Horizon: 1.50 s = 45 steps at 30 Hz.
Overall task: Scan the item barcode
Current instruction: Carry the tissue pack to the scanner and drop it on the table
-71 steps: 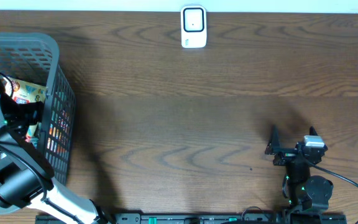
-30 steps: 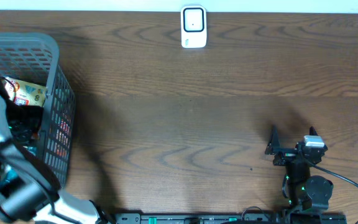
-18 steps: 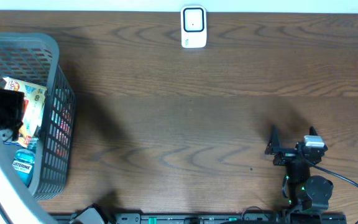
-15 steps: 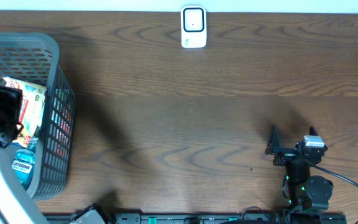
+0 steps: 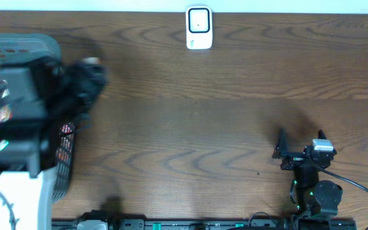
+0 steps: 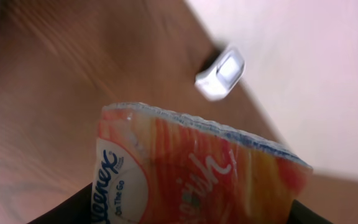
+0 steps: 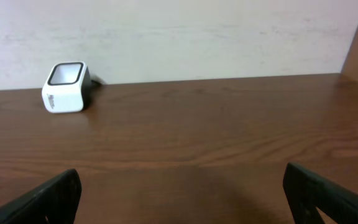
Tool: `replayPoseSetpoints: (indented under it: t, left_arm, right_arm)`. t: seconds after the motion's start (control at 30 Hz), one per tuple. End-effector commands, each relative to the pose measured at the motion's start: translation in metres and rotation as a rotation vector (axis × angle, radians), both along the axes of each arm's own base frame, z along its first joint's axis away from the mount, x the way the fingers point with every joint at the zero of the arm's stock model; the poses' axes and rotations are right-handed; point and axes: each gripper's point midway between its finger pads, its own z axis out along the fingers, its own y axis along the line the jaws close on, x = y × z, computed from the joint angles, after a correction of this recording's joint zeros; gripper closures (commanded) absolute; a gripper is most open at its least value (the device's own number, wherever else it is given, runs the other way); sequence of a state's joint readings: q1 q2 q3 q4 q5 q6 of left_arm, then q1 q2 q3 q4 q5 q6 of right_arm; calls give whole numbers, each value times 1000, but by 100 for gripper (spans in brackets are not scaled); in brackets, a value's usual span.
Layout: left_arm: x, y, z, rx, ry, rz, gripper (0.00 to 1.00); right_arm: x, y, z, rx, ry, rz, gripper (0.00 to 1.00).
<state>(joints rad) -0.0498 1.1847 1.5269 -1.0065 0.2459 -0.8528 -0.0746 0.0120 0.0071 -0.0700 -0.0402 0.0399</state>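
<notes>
The left gripper (image 6: 182, 214) is clamped on a Kleenex tissue pack (image 6: 191, 174): orange-red swirls, a white oval logo, a crimped top seal. It is held, seemingly (the overhead view is blurred), above the table's (image 5: 203, 128) left edge. The right gripper (image 5: 300, 143) gapes empty.

Right arm (image 5: 310, 167) is black with green lights, black cable (image 5: 363, 189); left arm (image 5: 19, 128) black-and-white.

Looks to me like a mock shop checkout: grey shopping basket (image 5: 24, 41) at the frame's left, white barcode scanner (image 5: 199, 27) top centre, a Kleenex pack (image 6: 191, 180), all on a wooden table (image 5: 235, 96).
</notes>
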Motion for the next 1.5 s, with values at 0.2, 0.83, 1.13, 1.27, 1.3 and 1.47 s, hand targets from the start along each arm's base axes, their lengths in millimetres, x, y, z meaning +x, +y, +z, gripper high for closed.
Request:
replayPoseSetpoints:
  t: [0.2, 0.83, 1.13, 1.27, 1.3, 1.47]
  left_arm:
    - [42, -140, -118, 224, 228, -361, 34]
    - [18, -248, -295, 464, 453, -628, 34]
    - [7, -268, -300, 482, 429, -673, 2]
    - [11, -270, -284, 465, 396, -669, 2]
    - [13, -271, -273, 460, 368, -678, 2]
    - [36, -249, -207, 510, 218, -642, 2]
  right_arm:
    - [0, -2, 0, -15, -1, -8, 1]
    - [0, -2, 0, -15, -1, -8, 1]
    - [0, -2, 0, -15, -1, -8, 1]
    - [0, -2, 0, -15, -1, -7, 1]
    - [0, -2, 0, -15, -1, -8, 1]
    - [0, -2, 0, -15, -1, -7, 1]
